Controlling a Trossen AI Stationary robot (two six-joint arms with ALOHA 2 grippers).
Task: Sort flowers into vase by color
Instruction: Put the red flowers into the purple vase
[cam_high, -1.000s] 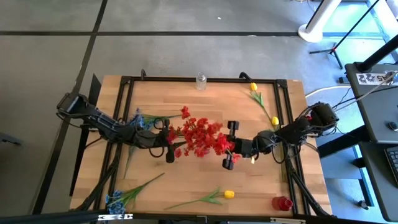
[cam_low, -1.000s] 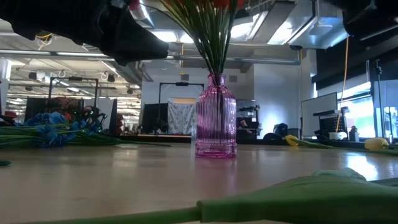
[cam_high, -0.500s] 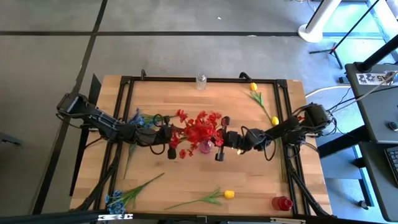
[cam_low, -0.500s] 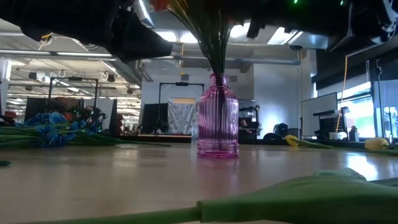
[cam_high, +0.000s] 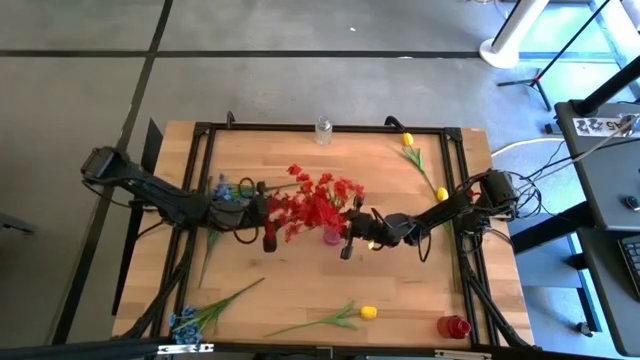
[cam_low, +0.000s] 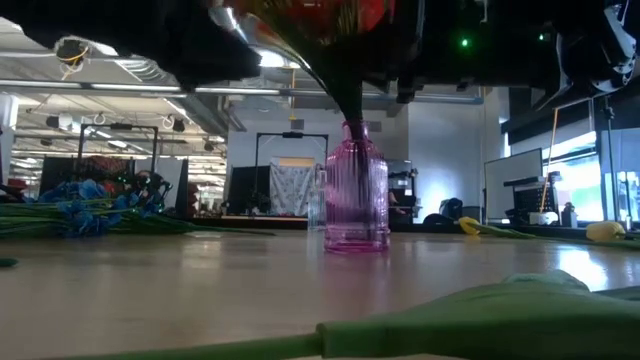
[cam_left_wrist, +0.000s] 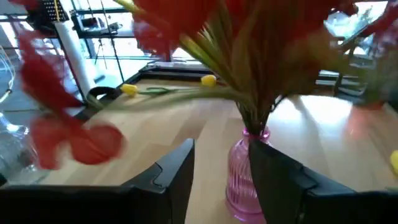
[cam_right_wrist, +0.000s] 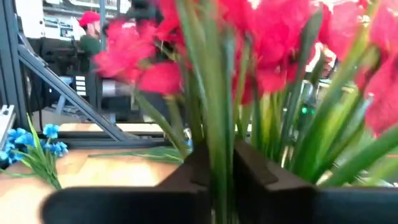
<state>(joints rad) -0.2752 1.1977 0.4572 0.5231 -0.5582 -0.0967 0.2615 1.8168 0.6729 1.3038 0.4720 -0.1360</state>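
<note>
Closing in: right pincer (cam_high: 347, 238) moved left onto the red small-blossom sprays' (cam_high: 312, 205) stems, now opening around them in the ribbed pink glass vase (cam_low: 355, 196) mid-surface; reds look sorted. Left pincer (cam_high: 268, 217) open beside it. Yellow tulips (cam_high: 366, 312), blue clusters (cam_high: 184, 322) lie on the wooden surface (cam_high: 300, 290); bouquet crowds both arms.

red sprays (cam_low: 320, 15) cut off above, blurred blossoms (cam_left_wrist: 74, 140), vase (cam_right_wrist: 214, 214) hidden behind right hand (cam_right_wrist: 214, 171)

Red sprays (cam_high: 315, 205) were stood in the pink ribbed vase (cam_low: 356, 198) mid-table. Yellow tulips (cam_high: 420, 165) and blue clusters (cam_high: 186, 322) were scattered flat around it.
</note>
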